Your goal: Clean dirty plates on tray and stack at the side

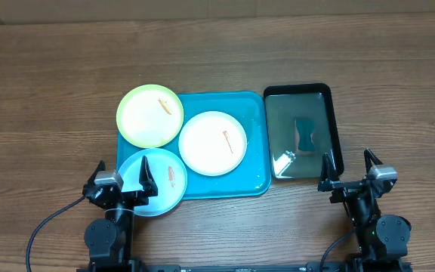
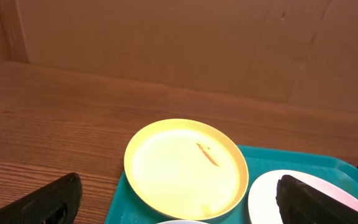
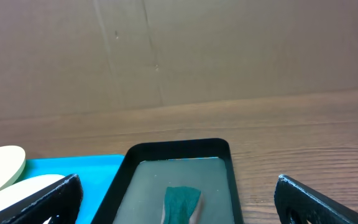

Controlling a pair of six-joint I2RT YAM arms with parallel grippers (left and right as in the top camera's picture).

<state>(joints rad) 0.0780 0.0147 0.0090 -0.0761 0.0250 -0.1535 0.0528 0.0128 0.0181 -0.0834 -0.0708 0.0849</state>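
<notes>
The turquoise tray (image 1: 251, 151) lies mid-table and holds three plates, each with an orange smear: a yellow-green plate (image 1: 149, 115) at its far left corner, a white plate (image 1: 212, 143) in the middle, and a light blue plate (image 1: 157, 185) overhanging its near left corner. My left gripper (image 1: 122, 177) is open and empty, hovering at the light blue plate's near left edge. In the left wrist view the yellow-green plate (image 2: 185, 168) lies ahead between the fingers. My right gripper (image 1: 349, 172) is open and empty, near the black tray's front right corner.
A black tray (image 1: 334, 121) with water stands right of the turquoise tray, with a green sponge (image 1: 306, 134) lying in it; the sponge also shows in the right wrist view (image 3: 182, 202). A brown cardboard wall (image 3: 229, 50) rises behind the table.
</notes>
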